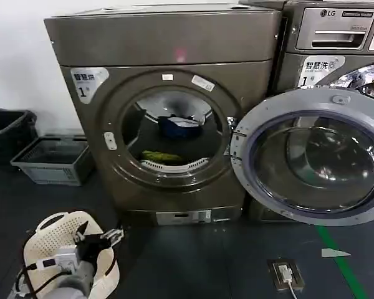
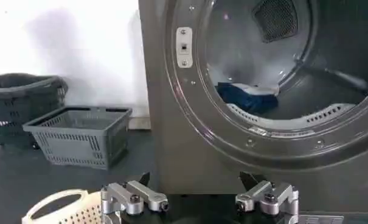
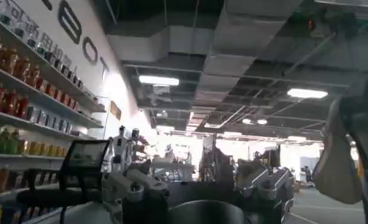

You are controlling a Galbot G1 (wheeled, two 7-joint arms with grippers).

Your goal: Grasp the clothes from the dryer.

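The dryer stands in front of me with its round door swung open to the right. Inside the drum lie the clothes: a dark navy piece with a white edge toward the back and a yellow-green piece near the front lip. My left gripper hangs low at the left, open and holding nothing, well short of the porthole. In the left wrist view it faces the dryer, with the navy piece farther in. My right gripper points away toward the room, open.
A white perforated basket sits on the floor under my left arm. A grey basket and a dark basket stand by the wall at the left. The LG machine is behind the open door. A floor socket box lies at the right.
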